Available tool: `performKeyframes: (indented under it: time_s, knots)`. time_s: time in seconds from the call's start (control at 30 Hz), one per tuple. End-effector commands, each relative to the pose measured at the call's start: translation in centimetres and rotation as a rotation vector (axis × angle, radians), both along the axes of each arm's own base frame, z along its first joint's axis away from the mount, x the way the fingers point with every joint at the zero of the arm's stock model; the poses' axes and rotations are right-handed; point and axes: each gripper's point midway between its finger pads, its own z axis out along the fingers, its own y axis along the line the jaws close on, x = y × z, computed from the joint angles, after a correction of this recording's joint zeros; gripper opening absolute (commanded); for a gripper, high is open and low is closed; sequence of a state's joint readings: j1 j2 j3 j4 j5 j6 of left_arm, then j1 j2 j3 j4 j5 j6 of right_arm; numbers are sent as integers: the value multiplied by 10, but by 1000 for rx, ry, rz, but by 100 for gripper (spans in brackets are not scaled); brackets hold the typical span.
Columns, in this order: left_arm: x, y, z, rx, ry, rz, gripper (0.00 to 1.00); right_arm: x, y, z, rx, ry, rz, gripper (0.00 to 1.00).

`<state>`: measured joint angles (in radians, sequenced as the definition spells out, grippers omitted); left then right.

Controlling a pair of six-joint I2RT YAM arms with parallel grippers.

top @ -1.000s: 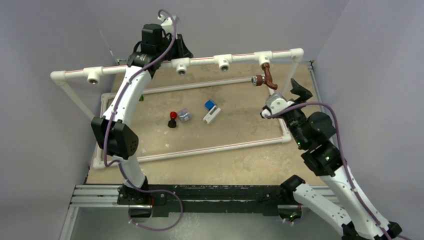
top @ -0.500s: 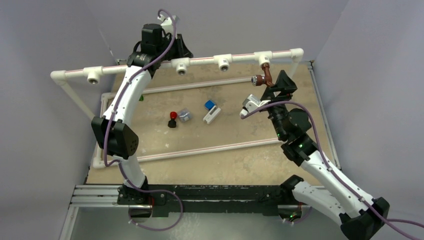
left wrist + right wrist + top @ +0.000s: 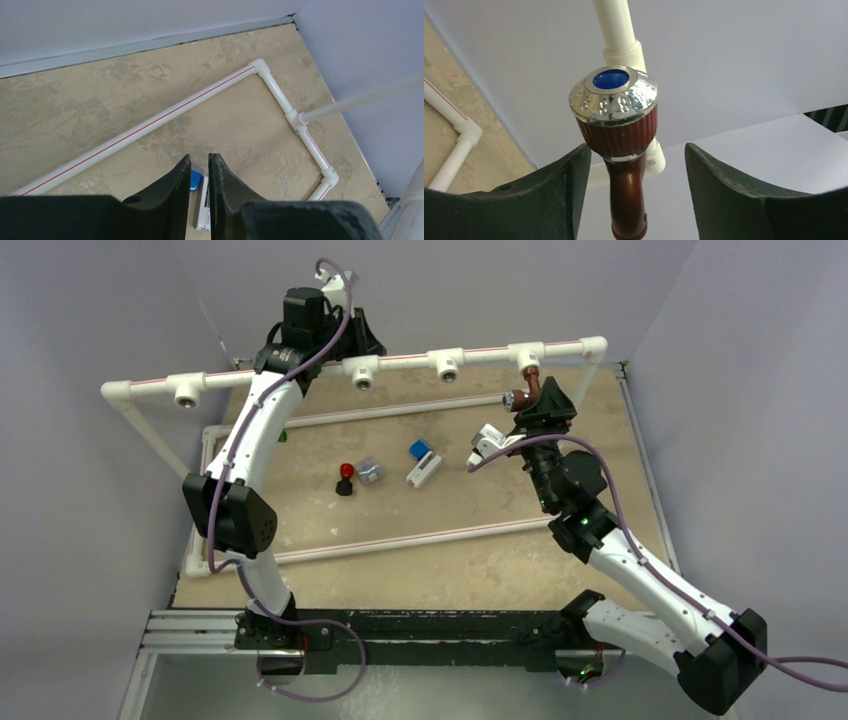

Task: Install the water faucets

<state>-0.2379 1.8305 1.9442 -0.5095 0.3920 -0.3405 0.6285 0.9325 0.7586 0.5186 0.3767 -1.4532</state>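
Well, the biggest thing on the table (image 3: 460, 570) is the white pipe frame (image 3: 400, 360), with its raised rail of tee fittings running across the back. The left arm reaches up behind that rail. Its left gripper (image 3: 200, 157) is almost shut, with only a slit between the fingers and nothing held.

The right gripper (image 3: 636, 150) is at the far right end of the rail, jaws spread wide to either side of the reddish-brown faucet (image 3: 533, 390) and touching neither side. That faucet hangs from the last tee fitting (image 3: 527, 357) and looks to be seated in it.

I'd guess the faucet is light, rigid plastic, unlikely to bend or crush. Its glossy stem (image 3: 626, 200) and the chrome-topped cap look slippery. The ribbed brown collar (image 3: 616, 132) just under the chrome looks like the surest place to grip, though squeezing there may turn the knob rather than the body.
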Motion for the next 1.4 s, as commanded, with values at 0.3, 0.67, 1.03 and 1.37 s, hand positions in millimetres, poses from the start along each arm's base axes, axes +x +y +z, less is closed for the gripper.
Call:
performKeyframes:
  time_s: [0.3, 0.67, 1.03, 1.37]
  knots:
    - [12, 3, -56, -1, 129, -15, 18, -6, 5, 20, 217, -14, 31, 19]
    - [11, 3, -55, -5, 129, -17, 18, 0, 29, -3, 805, 158, 158, 0]
    - [7, 3, -47, -11, 115, -15, 18, -11, 63, 8, 1686, 334, 447, 0]
    - [3, 5, -37, -15, 94, -14, 18, -11, 55, 34, 2120, 335, 517, 0]
